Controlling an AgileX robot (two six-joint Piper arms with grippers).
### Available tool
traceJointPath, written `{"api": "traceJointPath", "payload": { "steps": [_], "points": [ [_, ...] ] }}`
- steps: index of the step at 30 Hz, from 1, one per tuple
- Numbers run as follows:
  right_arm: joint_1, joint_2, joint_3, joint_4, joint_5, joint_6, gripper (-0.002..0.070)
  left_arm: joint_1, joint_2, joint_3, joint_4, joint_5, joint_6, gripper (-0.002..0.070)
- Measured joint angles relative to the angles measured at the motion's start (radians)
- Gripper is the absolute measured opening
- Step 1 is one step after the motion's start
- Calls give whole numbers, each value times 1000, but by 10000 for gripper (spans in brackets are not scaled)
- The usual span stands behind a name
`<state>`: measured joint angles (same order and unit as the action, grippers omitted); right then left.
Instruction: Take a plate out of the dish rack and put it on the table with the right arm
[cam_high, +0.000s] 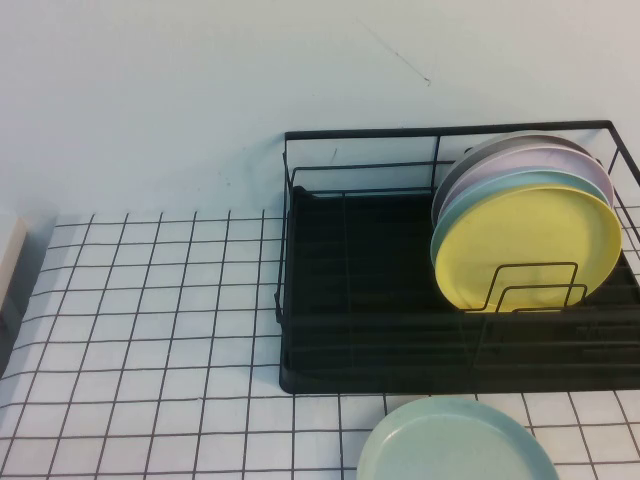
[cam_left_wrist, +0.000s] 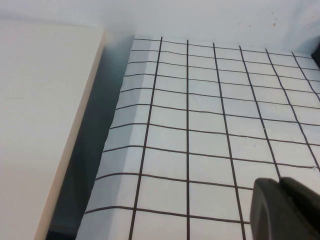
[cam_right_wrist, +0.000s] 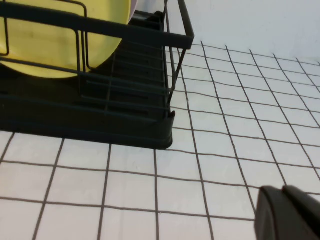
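Observation:
The yellow plate (cam_high: 525, 250) stands upright at the front of a row of plates at the right end of the black dish rack (cam_high: 340, 300). It also shows in the right wrist view (cam_right_wrist: 50, 35), behind the rack's wires (cam_right_wrist: 125, 125). Neither gripper shows in the high view. My right gripper (cam_right_wrist: 285, 212) is shut and empty, low over the gridded table (cam_right_wrist: 225, 150), off the rack's corner and apart from it. My left gripper (cam_left_wrist: 282, 207) is shut and empty over the table (cam_left_wrist: 200, 125) near its left edge.
A pale green plate (cam_high: 455, 445) lies flat on the table in front of the rack. Light blue, lilac and grey plates (cam_high: 540, 160) stand behind the yellow one. A cream board (cam_left_wrist: 40, 125) sits beyond the table's left edge.

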<state>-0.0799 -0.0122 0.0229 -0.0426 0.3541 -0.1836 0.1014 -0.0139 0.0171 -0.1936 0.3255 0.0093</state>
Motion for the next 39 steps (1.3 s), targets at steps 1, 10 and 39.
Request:
{"api": "traceJointPath", "payload": {
  "steps": [1,10,39],
  "points": [
    [0,0,0,0,0,0,-2,0,0,0,0,0,0,-3],
    [0,0,0,0,0,0,-2,0,0,0,0,0,0,-3],
    [0,0,0,21,0,-6,-2,0,0,0,0,0,0,-3]
  ]
}}
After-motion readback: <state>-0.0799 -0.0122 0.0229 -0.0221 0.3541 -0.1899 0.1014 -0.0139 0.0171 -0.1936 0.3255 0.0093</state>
